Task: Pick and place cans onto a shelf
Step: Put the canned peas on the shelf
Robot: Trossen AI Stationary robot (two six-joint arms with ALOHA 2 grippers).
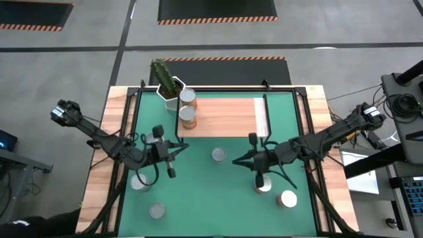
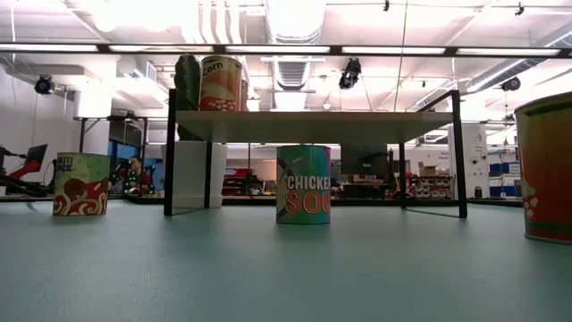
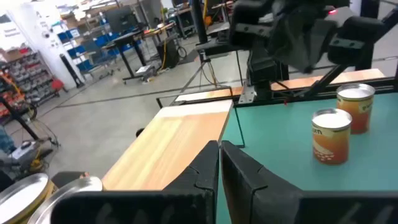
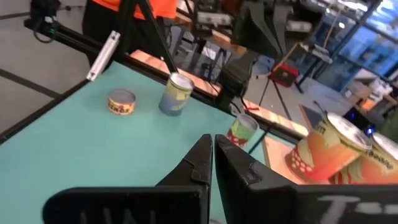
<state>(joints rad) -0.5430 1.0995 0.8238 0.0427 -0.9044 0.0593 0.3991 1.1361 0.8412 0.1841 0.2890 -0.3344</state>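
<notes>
Both arms reach high over the worktop [image 1: 198, 198] before the shelf [image 1: 225, 116]; left claw [image 1: 182, 145] and right claw [image 1: 239, 158] are closed, empty, facing inward.

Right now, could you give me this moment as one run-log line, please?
shelf: two cans | mat: six cans | left gripper: shut, empty | right gripper: shut, empty

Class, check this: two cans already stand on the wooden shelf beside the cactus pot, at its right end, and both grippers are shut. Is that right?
Not quite. The high view shows the two cans at the left end of the shelf, beside the cactus pot. The rest holds: the left gripper and right gripper are both shut.
</notes>
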